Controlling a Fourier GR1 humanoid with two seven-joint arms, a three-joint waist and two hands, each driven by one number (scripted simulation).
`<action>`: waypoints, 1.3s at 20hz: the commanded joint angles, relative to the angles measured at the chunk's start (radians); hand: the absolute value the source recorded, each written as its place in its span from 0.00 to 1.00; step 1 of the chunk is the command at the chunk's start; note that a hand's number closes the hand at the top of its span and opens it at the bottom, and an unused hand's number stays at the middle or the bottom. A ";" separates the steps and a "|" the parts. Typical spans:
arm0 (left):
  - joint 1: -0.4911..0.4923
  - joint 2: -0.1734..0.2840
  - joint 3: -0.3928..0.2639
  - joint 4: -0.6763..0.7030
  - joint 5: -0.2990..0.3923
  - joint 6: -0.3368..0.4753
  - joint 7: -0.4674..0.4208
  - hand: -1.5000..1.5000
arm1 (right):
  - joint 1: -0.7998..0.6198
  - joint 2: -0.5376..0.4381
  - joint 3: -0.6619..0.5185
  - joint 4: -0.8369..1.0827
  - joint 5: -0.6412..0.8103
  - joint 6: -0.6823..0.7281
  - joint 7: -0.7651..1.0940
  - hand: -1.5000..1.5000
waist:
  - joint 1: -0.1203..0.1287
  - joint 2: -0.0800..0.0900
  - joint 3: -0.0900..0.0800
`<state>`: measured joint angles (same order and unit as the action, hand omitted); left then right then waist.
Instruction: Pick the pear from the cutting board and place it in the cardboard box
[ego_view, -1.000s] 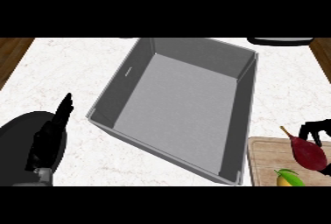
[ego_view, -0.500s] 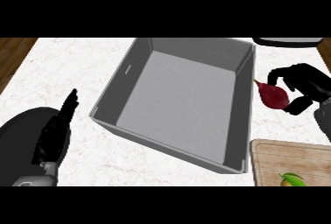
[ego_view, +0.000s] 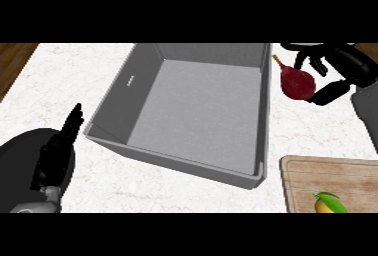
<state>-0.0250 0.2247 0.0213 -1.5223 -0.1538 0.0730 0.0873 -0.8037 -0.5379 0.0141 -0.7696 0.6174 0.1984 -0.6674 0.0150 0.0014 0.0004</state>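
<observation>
A dark red pear (ego_view: 297, 83) with a thin stem hangs in the air just right of the grey box (ego_view: 255, 120), near its far right corner. My right hand (ego_view: 336, 65) is curled round the pear from the right, thumb below it. The wooden cutting board (ego_view: 325, 172) lies at the lower right, below the hand. My left hand (ego_view: 60, 147) rests open at the lower left, fingers pointing up, apart from the box's left wall.
A yellow-green fruit (ego_view: 329, 202) lies on the board's near part. A dark round object (ego_view: 310, 46) shows at the counter's far right edge behind the hand. Brown wood borders the white marble counter (ego_view: 66, 80) at the far left.
My right hand has carried the pear up off the board and further away along the box's right side. The left hand has barely shifted.
</observation>
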 joint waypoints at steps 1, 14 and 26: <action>0.025 -0.002 -0.015 -0.073 -0.007 -0.001 0.046 0.50 | -0.077 0.038 -0.064 0.014 -0.111 0.106 -0.059 1.00 | 0.009 -0.001 0.001; 0.024 -0.035 -0.024 -0.070 -0.041 0.007 0.068 0.50 | -0.165 0.253 -0.010 -0.351 -0.168 0.232 0.411 1.00 | -0.012 -0.004 -0.001; 0.017 -0.037 0.005 -0.054 -0.034 -0.010 0.041 0.50 | -0.242 0.478 0.132 -0.171 -0.010 0.132 0.528 1.00 | 0.000 0.001 -0.001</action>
<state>0.0075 0.1935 0.0226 -1.5810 -0.1840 0.0604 0.1159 -1.0348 -0.1304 0.0978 -1.0061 0.5530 0.3732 -0.1589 0.0127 0.0005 -0.0005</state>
